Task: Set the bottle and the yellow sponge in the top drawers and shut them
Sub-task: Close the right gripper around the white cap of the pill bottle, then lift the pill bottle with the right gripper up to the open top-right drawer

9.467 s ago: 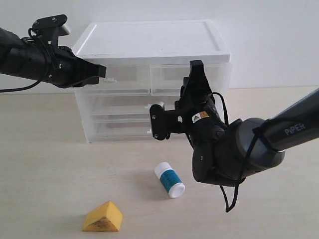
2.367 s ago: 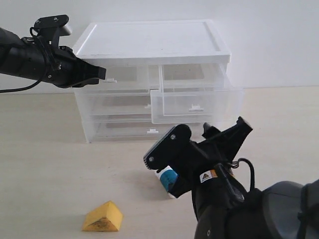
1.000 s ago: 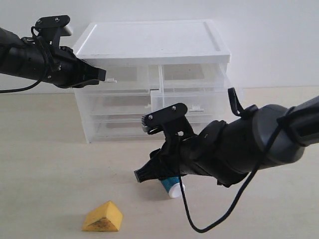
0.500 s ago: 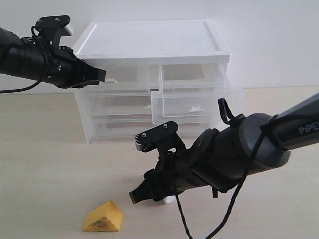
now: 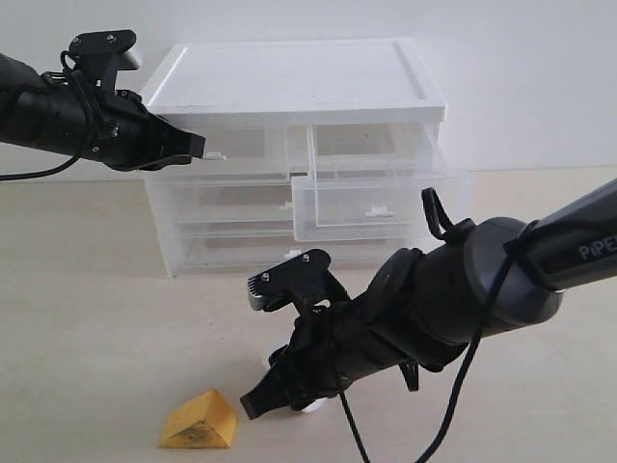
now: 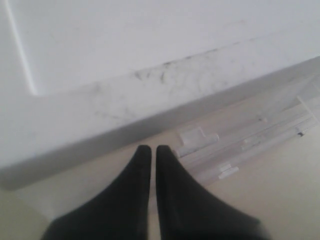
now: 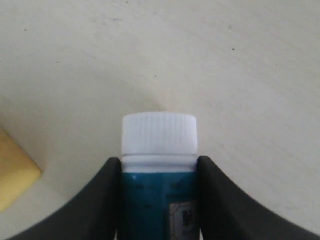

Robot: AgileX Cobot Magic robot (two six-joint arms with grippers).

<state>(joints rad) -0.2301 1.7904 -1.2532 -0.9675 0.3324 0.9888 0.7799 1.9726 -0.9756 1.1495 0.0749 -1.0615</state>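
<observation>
The bottle (image 7: 159,150), white cap and teal label, lies on the table between my right gripper's (image 7: 159,165) two fingers, which press against both its sides. In the exterior view the right gripper (image 5: 280,388) and arm cover the bottle almost entirely. The yellow sponge (image 5: 200,422) sits on the table just left of that gripper, and its corner (image 7: 12,182) shows in the right wrist view. The right top drawer (image 5: 376,198) is pulled out; the left top drawer (image 5: 241,159) is pushed in. My left gripper (image 5: 198,143) is shut and empty, its tips (image 6: 151,150) close to that drawer's handle tab (image 6: 197,136).
The white-topped cabinet (image 5: 289,82) stands at the back of the pale table, with two full-width drawers (image 5: 231,251) below the top ones. The right arm's dark body (image 5: 453,299) and cable lie low across the table in front of the open drawer.
My right gripper has dropped lower and toward the front left, over the bottle, and its jaws are now wider apart, around it. The left arm has not moved.
</observation>
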